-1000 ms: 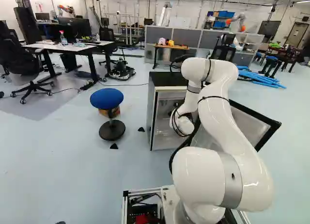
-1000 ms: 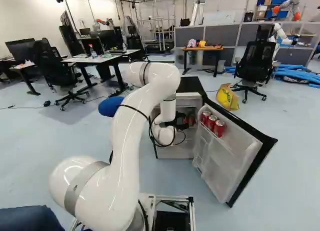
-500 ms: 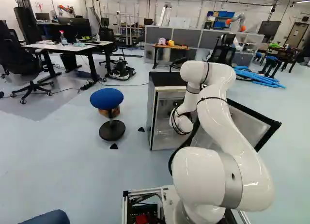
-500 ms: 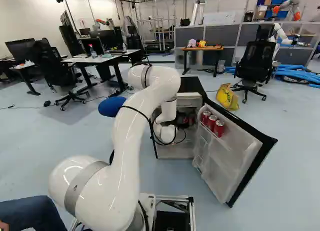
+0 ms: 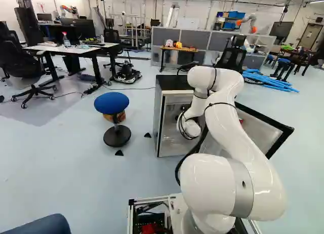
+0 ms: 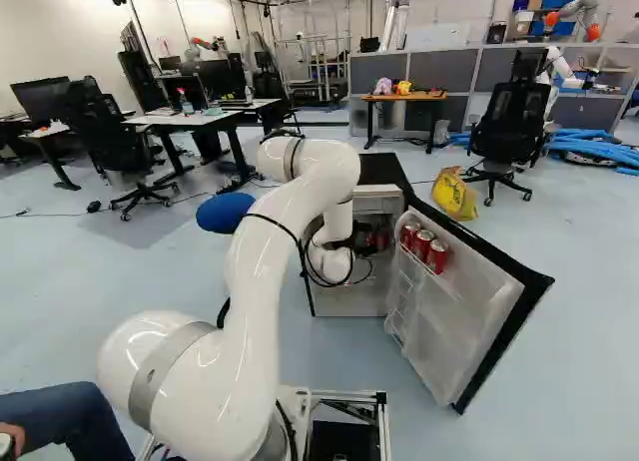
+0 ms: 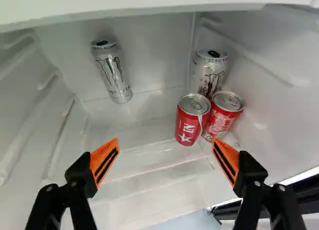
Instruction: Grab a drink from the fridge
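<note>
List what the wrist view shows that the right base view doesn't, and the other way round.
Only the wrist view: a silver can standing apart in the fridge, another silver can behind two red cans, and the orange pads of the open gripper.

Only the right base view: three red cans in a row on the open door, the blue stool and a yellow bag.

Both: the fridge's inside. The right base view shows red in there, but too dimly to count cans.

Silver can [image 7: 208, 75] partly hidden behind two red cans [image 7: 189, 124]
</note>
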